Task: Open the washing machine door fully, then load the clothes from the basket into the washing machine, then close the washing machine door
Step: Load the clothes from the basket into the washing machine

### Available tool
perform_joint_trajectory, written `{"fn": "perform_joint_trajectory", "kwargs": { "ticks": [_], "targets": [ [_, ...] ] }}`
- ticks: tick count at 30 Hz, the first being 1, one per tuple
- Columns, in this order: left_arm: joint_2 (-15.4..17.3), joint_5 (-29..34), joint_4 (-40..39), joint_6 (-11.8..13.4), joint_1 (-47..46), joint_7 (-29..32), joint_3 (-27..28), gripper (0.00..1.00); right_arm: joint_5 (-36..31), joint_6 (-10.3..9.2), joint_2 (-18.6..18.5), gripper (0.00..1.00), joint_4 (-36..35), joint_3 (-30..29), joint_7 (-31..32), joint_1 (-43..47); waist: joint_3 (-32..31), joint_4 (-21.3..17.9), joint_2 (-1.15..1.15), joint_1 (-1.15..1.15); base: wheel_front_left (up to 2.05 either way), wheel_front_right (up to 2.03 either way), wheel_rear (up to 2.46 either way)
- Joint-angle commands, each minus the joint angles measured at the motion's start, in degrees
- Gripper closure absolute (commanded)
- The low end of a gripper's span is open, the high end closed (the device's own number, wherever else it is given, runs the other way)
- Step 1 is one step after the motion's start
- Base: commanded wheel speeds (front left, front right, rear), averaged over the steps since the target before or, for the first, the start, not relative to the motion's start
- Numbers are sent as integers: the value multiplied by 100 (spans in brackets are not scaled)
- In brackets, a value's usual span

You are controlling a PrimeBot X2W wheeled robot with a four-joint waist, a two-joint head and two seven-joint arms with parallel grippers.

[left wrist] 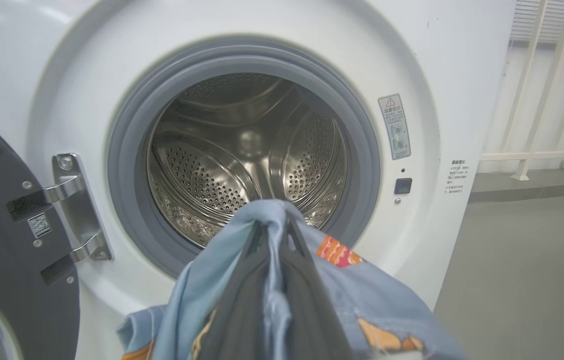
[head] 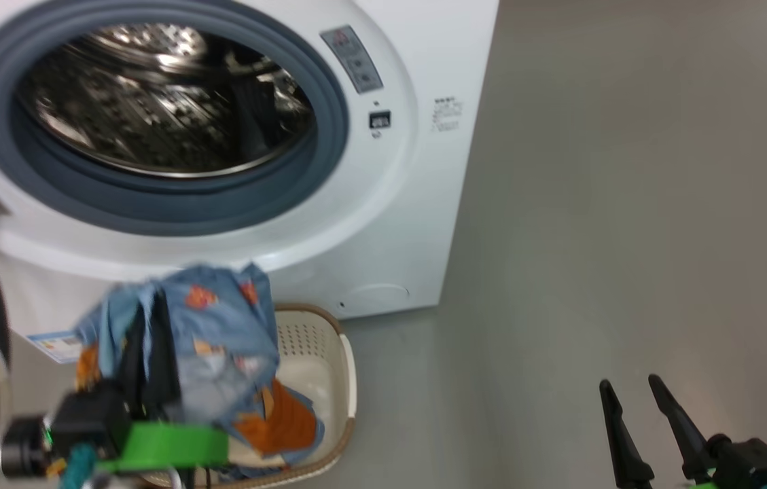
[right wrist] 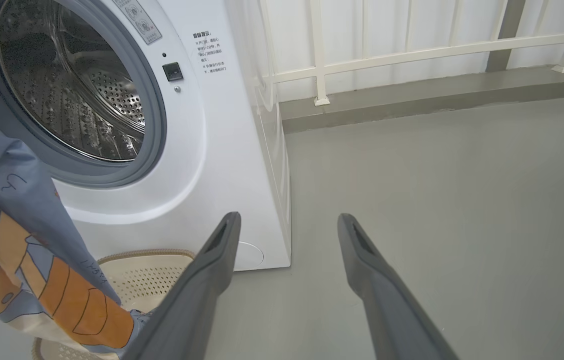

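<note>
A smooth grey floor spreads out under and ahead of the right gripper. Far past its tips, a low grey step runs across, and a white fence stands on it.

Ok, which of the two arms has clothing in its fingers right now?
The left gripper: shut on a light blue garment. The right gripper hangs open and empty.

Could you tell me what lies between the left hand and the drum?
Nothing: in the left wrist view the left hand, shut on the blue garment, faces the open drum across bare air.
</note>
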Motion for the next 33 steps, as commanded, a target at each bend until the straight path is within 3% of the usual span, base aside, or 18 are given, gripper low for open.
{"fn": "perform_joint_trajectory", "kwargs": {
  "ticks": [1,9,17,25,33],
  "targets": [
    [34,104,8,-34,-533,-37,297,100,114,57,-28,0,-114,160,-28,-268,504,-363,0,0,0,0,0],
    [292,333,659,-151,-1918,-37,609,100,353,57,-5,0,-25,321,-28,-655,1209,-711,0,0,0,0,0],
    [944,615,1871,-180,-3720,-37,879,100,592,57,2,0,82,475,-28,-1075,2115,-1051,0,0,0,0,0],
    [1446,838,3288,-60,-5245,-37,902,100,815,57,4,0,162,618,-28,-1325,2792,-1292,0,0,0,0,0],
    [1864,1099,4046,43,-6388,-37,741,100,960,57,4,0,201,781,-28,-1390,3181,-1522,0,0,0,0,0]
  ]
}}
